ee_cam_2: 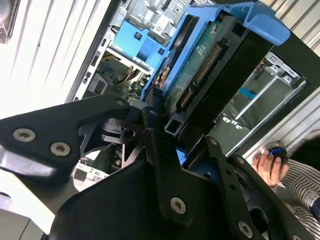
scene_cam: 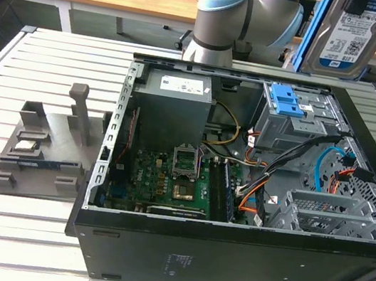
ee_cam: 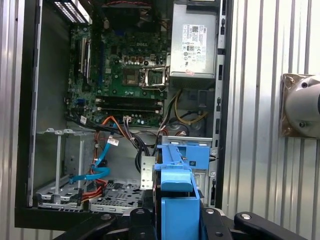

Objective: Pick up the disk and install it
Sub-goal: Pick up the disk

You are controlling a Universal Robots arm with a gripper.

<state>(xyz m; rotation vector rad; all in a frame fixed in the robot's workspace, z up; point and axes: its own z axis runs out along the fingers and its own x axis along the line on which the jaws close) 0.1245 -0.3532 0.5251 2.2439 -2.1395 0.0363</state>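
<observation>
hand (ee_cam_2: pixel 180 131) clenched on the disk (scene_cam: pixel 351 31), held over open case (scene_cam: pixel 225 262), long axis upright, label facing exterior view

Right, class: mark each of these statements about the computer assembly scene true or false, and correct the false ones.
1. The gripper holds the disk clear of the computer case. True.
2. The case is closed up. False: its side is open, showing the motherboard.
3. A blue caddy sits in a drive bay inside the case. True.
4. The power supply lies outside the case. False: it sits inside the case, next to the motherboard.
</observation>
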